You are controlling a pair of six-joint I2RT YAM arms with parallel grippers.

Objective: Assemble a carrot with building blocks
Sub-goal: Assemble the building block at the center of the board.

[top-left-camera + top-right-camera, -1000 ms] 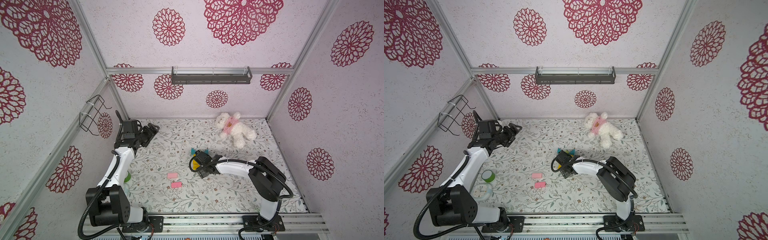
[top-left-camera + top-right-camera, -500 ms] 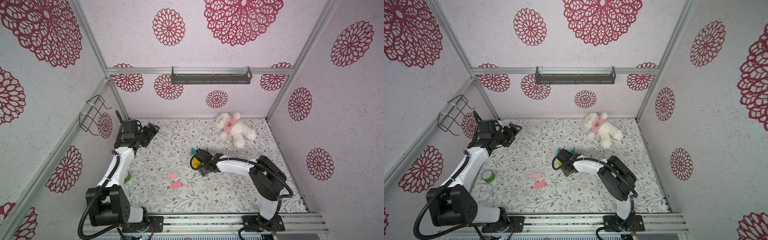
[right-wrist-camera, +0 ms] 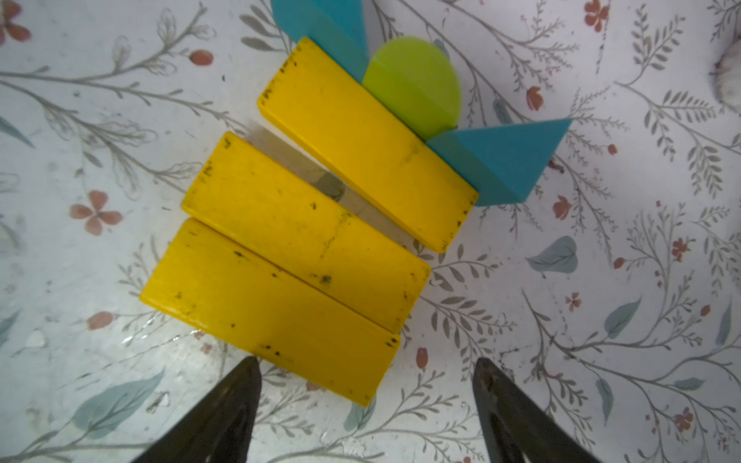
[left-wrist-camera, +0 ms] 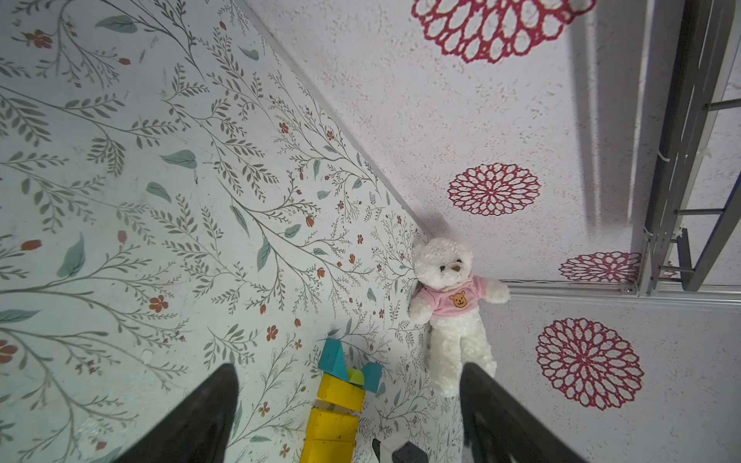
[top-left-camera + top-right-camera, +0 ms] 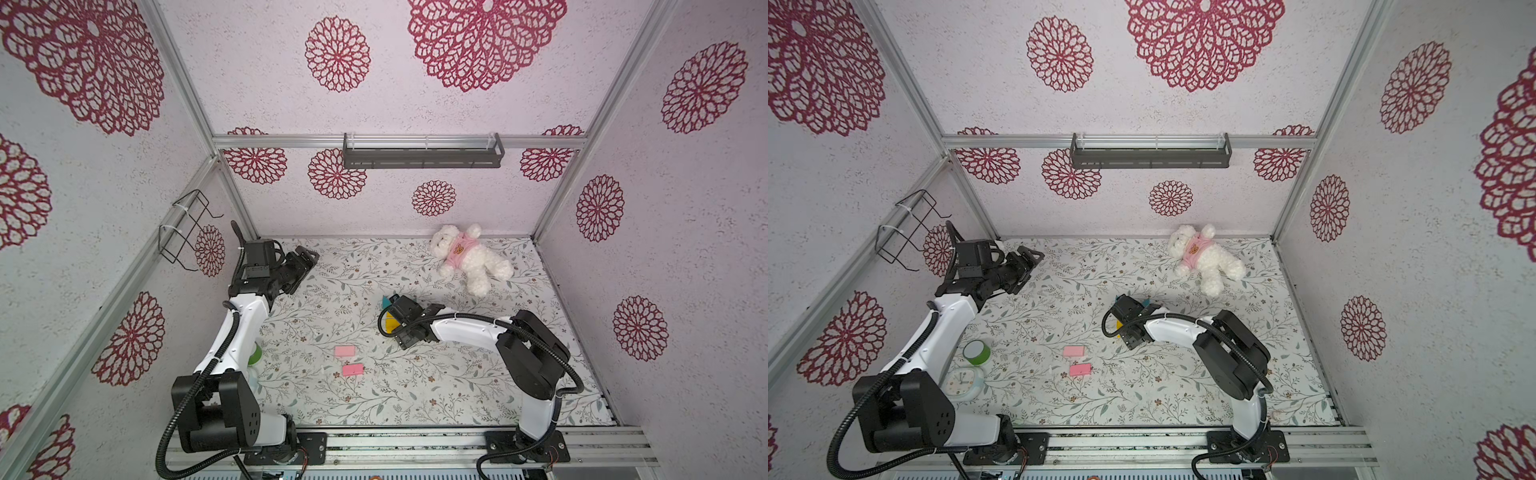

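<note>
Although the carrot (image 3: pixel 320 224), near the table's (image 5: pixel 457 386) middle, is mostly hidden in both top views under the right gripper (image 3: pixel 365 360), that gripper is seen spread and empty, as is the left gripper (image 4: pixel 348 365).

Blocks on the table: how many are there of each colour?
Yellow bars: 3
Teal triangles: 2
Lime-green piece: 1
Pink rectangles: 2
Total: 8
</note>
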